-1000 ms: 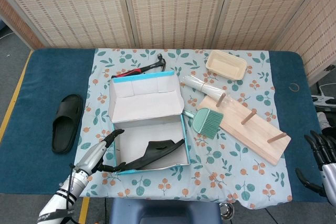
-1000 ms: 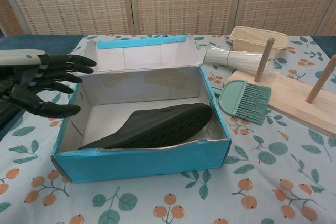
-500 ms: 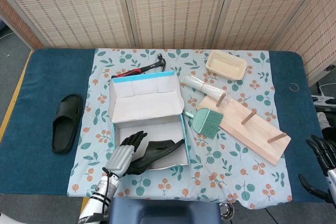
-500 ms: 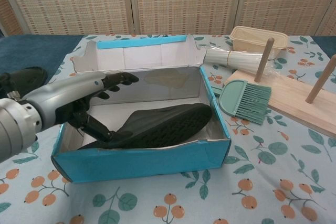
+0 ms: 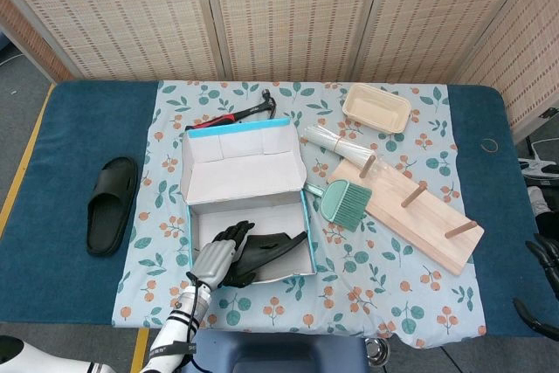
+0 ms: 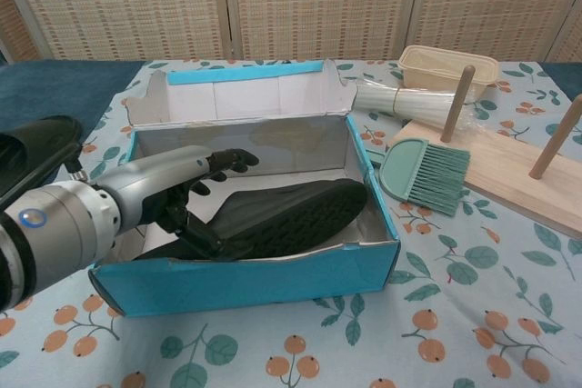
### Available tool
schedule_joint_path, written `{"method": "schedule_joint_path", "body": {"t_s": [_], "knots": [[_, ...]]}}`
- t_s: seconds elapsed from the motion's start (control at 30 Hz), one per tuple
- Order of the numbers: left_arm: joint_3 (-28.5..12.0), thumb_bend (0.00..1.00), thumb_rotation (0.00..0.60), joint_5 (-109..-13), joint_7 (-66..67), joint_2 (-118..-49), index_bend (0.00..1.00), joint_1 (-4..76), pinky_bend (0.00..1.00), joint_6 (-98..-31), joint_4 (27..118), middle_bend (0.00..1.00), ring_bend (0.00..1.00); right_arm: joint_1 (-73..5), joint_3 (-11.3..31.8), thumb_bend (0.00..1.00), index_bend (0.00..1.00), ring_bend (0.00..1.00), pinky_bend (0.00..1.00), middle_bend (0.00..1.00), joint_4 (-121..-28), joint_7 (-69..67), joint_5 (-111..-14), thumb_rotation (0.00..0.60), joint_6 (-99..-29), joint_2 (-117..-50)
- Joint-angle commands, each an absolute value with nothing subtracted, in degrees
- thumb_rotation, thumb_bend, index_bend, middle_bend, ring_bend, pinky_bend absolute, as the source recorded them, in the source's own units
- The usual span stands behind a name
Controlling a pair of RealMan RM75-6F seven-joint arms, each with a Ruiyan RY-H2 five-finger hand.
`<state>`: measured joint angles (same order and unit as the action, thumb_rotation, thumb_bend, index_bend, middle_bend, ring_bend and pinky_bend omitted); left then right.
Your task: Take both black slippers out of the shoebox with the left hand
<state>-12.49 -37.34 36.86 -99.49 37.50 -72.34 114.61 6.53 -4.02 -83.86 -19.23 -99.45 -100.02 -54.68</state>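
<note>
An open blue shoebox (image 5: 189, 216) (image 6: 245, 281) stands on the flowered cloth with one black slipper (image 5: 278, 249) (image 6: 296, 213) lying tilted inside. My left hand (image 5: 222, 253) (image 6: 173, 193) reaches into the box from its left side. Its fingers are spread above the slipper's heel end and its thumb touches the slipper's lower edge, without closing around it. The other black slipper (image 5: 112, 204) (image 6: 27, 147) lies on the blue tabletop left of the cloth. Only part of my right hand (image 5: 540, 290) shows at the far right edge, fingers apart and holding nothing.
The box's lid (image 5: 240, 155) is folded back behind it. A hammer (image 5: 240, 113) lies behind the lid. To the right are a green brush (image 5: 342, 201), a wooden board with pegs (image 5: 419, 216), a bundle of white sticks (image 5: 330, 138) and a beige tray (image 5: 376, 107).
My left hand has moved from outside the box's left wall into the box and further right over the slipper. My right hand has shifted slightly toward the frame's edge.
</note>
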Motion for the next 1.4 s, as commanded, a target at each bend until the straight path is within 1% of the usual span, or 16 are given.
{"method": "schedule_joint_path", "body": {"t_s": [0.03,0.1,0.17,0.23,0.27,0.37,0.4,0.43,0.5,0.53,0.73,0.83,0.93,1.13,1.27,1.4], "knots": [[-13.5,0.31,0.600,-34.6,37.4,-99.0,0.00,38.8,0.13,-71.1,114.4,0.07,0.07,6.5,-4.0,0.25,0.00,0.00,0.00,0.00,-84.0,-19.0,-99.3,0.539,-99.7,-54.8],[-13.2,0.31,0.600,-33.0,38.2,-98.5,0.02,39.5,0.14,-70.4,114.1,0.11,0.09,6.4,-4.0,0.25,0.00,0.00,0.00,0.00,-84.2,-18.6,-99.4,0.539,-99.6,-54.7],[-12.9,0.31,0.600,-30.8,39.0,-97.8,0.09,40.3,0.15,-69.7,113.8,0.16,0.13,6.4,-4.1,0.25,0.00,0.00,0.00,0.00,-84.4,-18.4,-99.6,0.539,-99.6,-54.7],[-12.7,0.32,0.600,-29.5,39.1,-97.5,0.20,40.7,0.16,-69.2,113.5,0.25,0.20,6.4,-4.1,0.25,0.00,0.00,0.00,0.00,-84.6,-18.1,-99.6,0.539,-99.6,-54.7],[-12.8,0.33,0.600,-29.0,38.8,-97.4,0.23,40.8,0.16,-69.1,113.4,0.28,0.22,6.4,-4.1,0.25,0.00,0.00,0.00,0.00,-84.7,-18.0,-99.6,0.539,-99.6,-54.7],[-12.8,0.46,0.600,-28.3,38.8,-97.1,0.39,41.3,0.19,-69.6,113.3,0.42,0.31,6.4,-4.1,0.25,0.00,0.00,0.00,0.00,-85.1,-17.8,-99.4,0.538,-99.4,-54.6],[-12.9,0.55,0.600,-28.4,38.8,-97.2,0.46,41.4,0.21,-70.4,113.3,0.50,0.36,6.3,-4.1,0.25,0.00,0.00,0.00,0.00,-85.2,-17.7,-99.4,0.539,-99.3,-54.5],[-12.9,0.61,0.600,-29.0,38.5,-97.6,0.51,41.3,0.22,-71.5,113.5,0.55,0.40,6.3,-4.0,0.25,0.00,0.00,0.00,0.00,-85.3,-17.7,-99.3,0.539,-99.2,-54.5],[-12.5,0.72,0.600,-30.7,38.4,-97.9,0.59,41.3,0.23,-72.8,113.8,0.64,0.46,6.3,-4.0,0.25,0.00,0.00,0.00,0.00,-85.5,-17.5,-99.2,0.540,-99.0,-54.5],[-12.2,0.75,0.600,-32.0,38.2,-98.1,0.61,41.2,0.23,-73.4,114.0,0.66,0.47,6.2,-4.0,0.25,0.00,0.00,0.00,0.00,-85.6,-17.4,-99.2,0.540,-98.9,-54.5],[-8.2,0.79,0.600,-45.1,37.1,-98.3,0.63,40.4,0.24,-75.7,114.0,0.67,0.48,6.1,-4.3,0.25,0.00,0.00,0.00,0.00,-86.3,-16.8,-99.3,0.540,-98.3,-54.2],[-4.1,0.79,0.600,-56.1,39.7,-97.4,0.63,40.5,0.26,-77.5,110.4,0.66,0.48,6.0,-4.2,0.25,0.00,0.00,0.00,0.00,-86.6,-16.6,-99.2,0.539,-98.1,-54.1],[-1.5,0.78,0.600,-63.6,40.6,-97.0,0.62,39.9,0.27,-79.4,107.9,0.65,0.48,5.9,-4.2,0.25,0.00,0.00,0.00,0.00,-86.9,-16.2,-99.1,0.539,-97.8,-54.1],[-1.8,0.77,0.600,-72.4,35.7,-96.8,0.60,37.6,0.27,-82.9,107.1,0.63,0.48,5.8,-4.5,0.25,0.00,0.00,0.00,0.00,-87.6,-15.1,-99.5,0.538,-97.3,-54.1],[0.9,0.75,0.600,-81.4,36.6,-97.6,0.59,35.4,0.27,-87.0,100.6,0.62,0.47,5.8,-4.6,0.25,0.00,0.00,0.00,0.00,-88.1,-14.6,-99.8,0.539,-97.2,-53.9],[3.0,0.73,0.600,-87.6,37.2,-100.2,0.58,32.8,0.27,-90.7,92.7,0.60,0.47,5.7,-4.8,0.25,0.00,0.00,0.00,0.00,-88.6,-13.9,-100.1,0.539,-97.0,-53.9]]}}
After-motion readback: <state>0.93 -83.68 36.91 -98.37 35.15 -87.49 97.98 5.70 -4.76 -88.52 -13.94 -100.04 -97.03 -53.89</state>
